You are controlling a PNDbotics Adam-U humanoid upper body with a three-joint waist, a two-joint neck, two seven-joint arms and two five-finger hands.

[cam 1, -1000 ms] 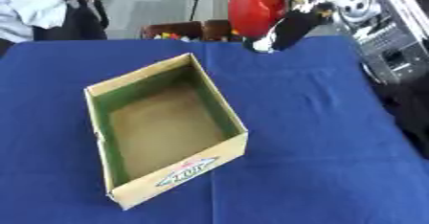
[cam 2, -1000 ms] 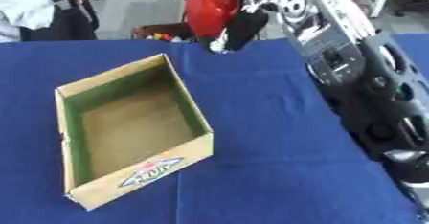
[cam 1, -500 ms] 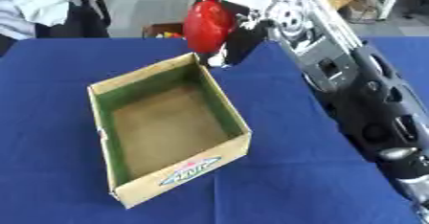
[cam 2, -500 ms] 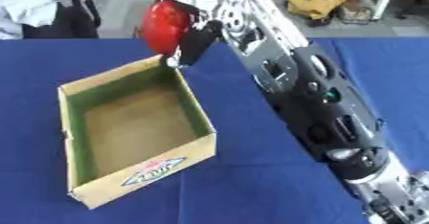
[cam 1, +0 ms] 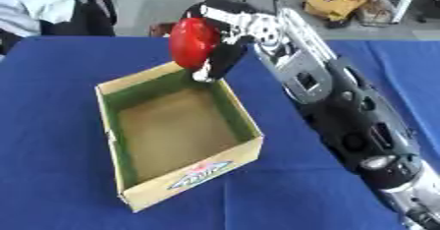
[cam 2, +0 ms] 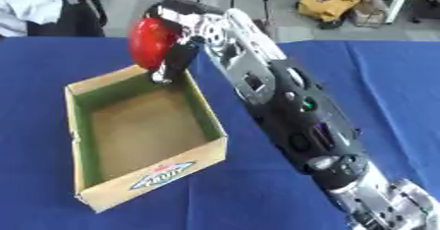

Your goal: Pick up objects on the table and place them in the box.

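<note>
Blue table (cam 1: 51, 126), seemingly empty box (cam 1: 176, 133)

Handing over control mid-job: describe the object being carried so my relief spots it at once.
Find the open cardboard box on the blue table. Over its far rim, the right robot hand grips a red object, glossy, rounded, the only red thing there.

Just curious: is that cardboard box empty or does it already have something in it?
Empty: the box's bare brown floor shows; the red object is held above its far edge.
</note>
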